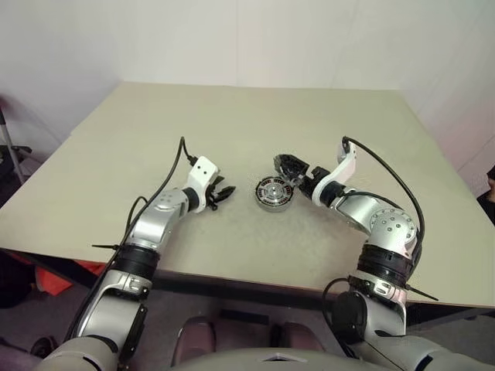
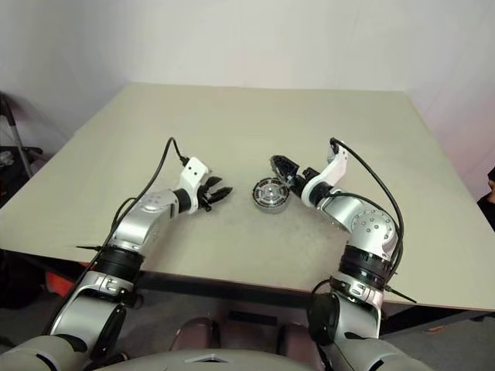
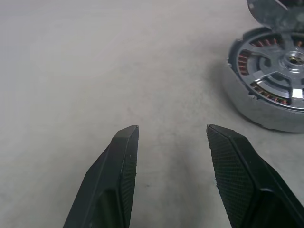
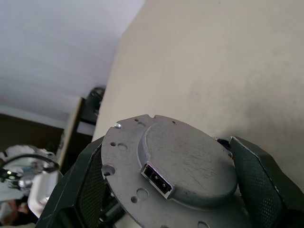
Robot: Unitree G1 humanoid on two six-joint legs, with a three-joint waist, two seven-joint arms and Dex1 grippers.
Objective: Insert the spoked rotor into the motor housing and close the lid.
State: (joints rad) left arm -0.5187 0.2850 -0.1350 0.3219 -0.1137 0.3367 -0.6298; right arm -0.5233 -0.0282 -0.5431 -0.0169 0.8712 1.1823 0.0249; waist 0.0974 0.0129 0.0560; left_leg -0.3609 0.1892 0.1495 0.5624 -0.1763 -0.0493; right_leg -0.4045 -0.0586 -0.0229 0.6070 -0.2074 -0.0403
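The motor housing [image 1: 272, 193] sits in the middle of the table, a shallow metal cup with copper coils. The spoked rotor [image 3: 284, 71] lies inside it, its silver spokes around a central hub. My right gripper [image 1: 291, 168] hovers just right of and slightly above the housing, shut on the lid [image 4: 180, 161], a flat grey disc with a small connector socket on its face, held by its rim between the two fingers [image 4: 259, 185]. The lid's edge [image 3: 273, 12] is tilted over the housing's far side. My left gripper [image 1: 224, 193] is open and empty, low over the table just left of the housing.
The beige table [image 1: 232, 124] has bare surface all round the housing. Its front edge runs close below both arms. Something red [image 1: 54, 278] lies below the table's left front corner. A white wall stands behind the table.
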